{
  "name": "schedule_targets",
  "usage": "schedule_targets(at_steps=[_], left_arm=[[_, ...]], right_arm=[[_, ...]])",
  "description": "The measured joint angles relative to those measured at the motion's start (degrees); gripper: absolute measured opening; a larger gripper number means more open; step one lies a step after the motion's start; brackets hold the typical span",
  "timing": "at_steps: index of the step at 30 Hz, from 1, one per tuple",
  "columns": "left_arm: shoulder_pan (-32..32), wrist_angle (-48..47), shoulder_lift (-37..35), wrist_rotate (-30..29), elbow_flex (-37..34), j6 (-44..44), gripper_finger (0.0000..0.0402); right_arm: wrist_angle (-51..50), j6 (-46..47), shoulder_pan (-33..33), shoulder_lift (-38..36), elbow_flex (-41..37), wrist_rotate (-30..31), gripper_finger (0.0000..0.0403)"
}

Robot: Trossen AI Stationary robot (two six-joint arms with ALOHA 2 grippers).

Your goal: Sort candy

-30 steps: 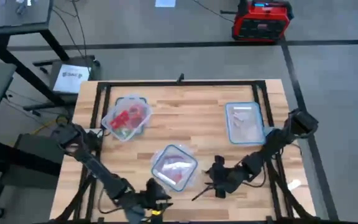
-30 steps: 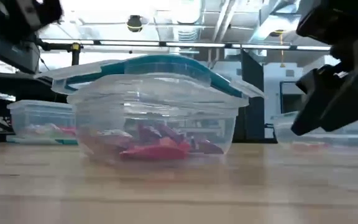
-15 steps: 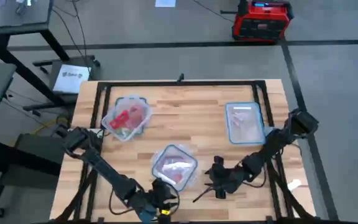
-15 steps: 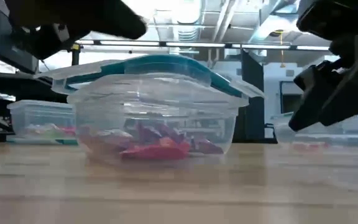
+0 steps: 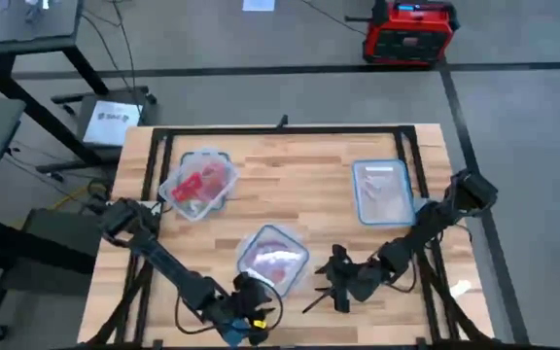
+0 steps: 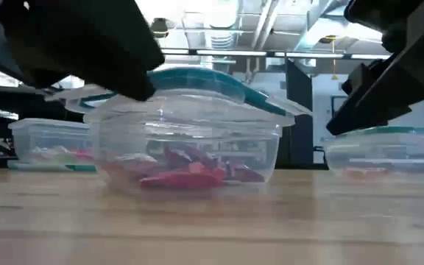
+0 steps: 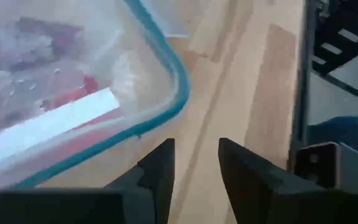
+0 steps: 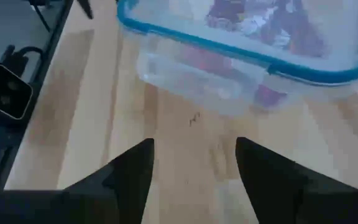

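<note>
We are at the approach step: both grippers, left gripper (image 5: 251, 309) and right gripper (image 5: 335, 282), flank the lidded tub (image 5: 273, 259) of candy (image 6: 190, 171), jaws open and empty. Next, we judge, the lid must be unlatched.

left pincer (image 7: 194, 168) parted, empty | tub (image 7: 160, 93) rim ahead | candy (image 7: 48, 68) inside

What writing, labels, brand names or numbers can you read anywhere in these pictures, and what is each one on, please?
No text here can be read.
White sheet on the floor beside the table's far left corner: dark print, too blurred to read.
Red machine on the floor beyond the table: no readable marking.
Clear tubs with the candy: no labels visible.
White strip on the near tub: blank as far as can be seen.
</note>
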Motion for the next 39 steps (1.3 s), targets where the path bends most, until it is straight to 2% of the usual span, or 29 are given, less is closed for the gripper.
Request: schedule_targets(at_steps=[7, 15, 22, 31, 39], left_arm=[[-0.02, -4.81, -0.5, -0.02, 0.0, -2.94, 0.0108], [-0.02, -17.46, -3.69, -0.11, 0.0, -6.33, 0.0108], [1.18, -24.89, -6.54, -0.28, 0.0, -3.25, 0.0108], [3.54, -41.58, -10.55, -0.13, 0.02, -0.54, 0.0109], [3.53, -35.05, -10.91, 3.11, 0.0, 1.18, 0.0109]], right_arm=[[-0.05, -0.02, 0.0, 0.0, -0.02, -0.02, 0.0214], [-0.14, -0.22, 0.0, 0.0, -0.02, -0.03, 0.0214], [-0.12, -0.44, 0.0, 0.0, -0.02, -0.04, 0.0214], [-0.08, -0.44, 0.04, -0.02, -0.02, -0.09, 0.0214], [-0.24, -0.55, 0.15, -0.02, -0.04, -0.14, 0.0214]])
